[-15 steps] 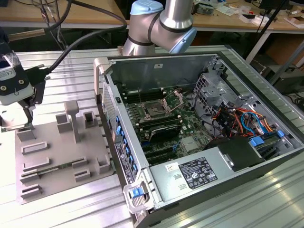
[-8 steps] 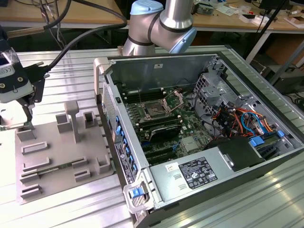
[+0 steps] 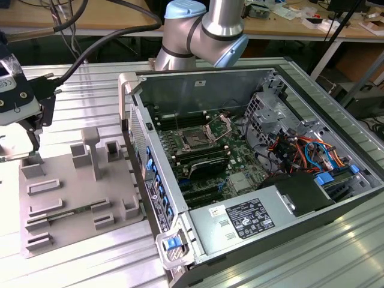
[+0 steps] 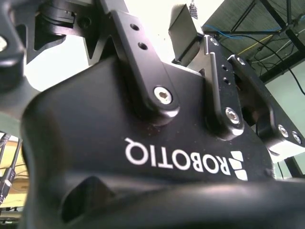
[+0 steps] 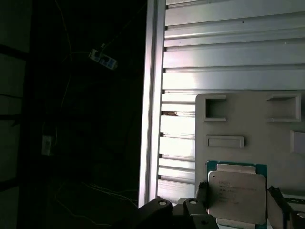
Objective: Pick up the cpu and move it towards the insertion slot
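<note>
In the first wrist view the cpu (image 5: 237,191), a small silvery square plate with a green rim, sits between my gripper (image 5: 237,199) fingers. One dark finger (image 5: 203,194) presses its edge and the other lies close against the opposite edge. The cpu is over a corner of the grey plastic fixture (image 5: 248,124); it is lifted off. In the exterior view my gripper (image 3: 31,149) hangs over the fixture's (image 3: 66,192) far corner at the exterior view's left. The insertion slot (image 3: 195,141) lies inside the open computer case, its metal frame (image 3: 219,126) hinged up.
The open computer case (image 3: 240,78) stands at the exterior view's right of the fixture, its tall side wall (image 3: 147,162) between them. Upright posts (image 3: 91,150) rise from the fixture. Cables (image 3: 300,150) and a power supply (image 3: 252,219) crowd the case. The ribbed metal table (image 5: 228,57) ends at an edge beside the fixture.
</note>
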Robot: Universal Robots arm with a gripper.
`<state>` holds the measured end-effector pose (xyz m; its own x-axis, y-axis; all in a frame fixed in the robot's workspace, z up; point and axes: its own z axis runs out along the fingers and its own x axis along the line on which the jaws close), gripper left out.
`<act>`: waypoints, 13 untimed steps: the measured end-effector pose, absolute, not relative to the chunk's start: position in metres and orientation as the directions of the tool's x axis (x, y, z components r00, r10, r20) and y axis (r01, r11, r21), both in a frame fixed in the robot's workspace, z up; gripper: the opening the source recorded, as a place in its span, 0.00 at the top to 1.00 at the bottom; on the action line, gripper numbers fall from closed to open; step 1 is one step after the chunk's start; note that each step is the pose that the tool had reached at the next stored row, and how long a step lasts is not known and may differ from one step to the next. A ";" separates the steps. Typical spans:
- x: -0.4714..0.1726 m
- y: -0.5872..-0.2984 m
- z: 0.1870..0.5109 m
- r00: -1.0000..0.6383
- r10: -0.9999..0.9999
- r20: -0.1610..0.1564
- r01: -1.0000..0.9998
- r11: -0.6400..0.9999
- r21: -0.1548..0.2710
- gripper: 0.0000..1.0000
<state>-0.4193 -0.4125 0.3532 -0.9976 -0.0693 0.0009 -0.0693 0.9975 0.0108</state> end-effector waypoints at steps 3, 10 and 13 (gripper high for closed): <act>-0.419 -0.413 0.356 -0.998 -0.069 0.001 -0.069 0.998 0.011 0.47; -0.419 -0.413 0.363 -0.998 -0.069 0.001 -0.069 0.998 0.012 0.47; -0.419 -0.413 0.365 -0.998 -0.069 0.001 -0.069 0.998 0.012 0.47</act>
<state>-0.4193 -0.4125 0.3653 -0.9976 -0.0693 0.0008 -0.0693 0.9975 0.0117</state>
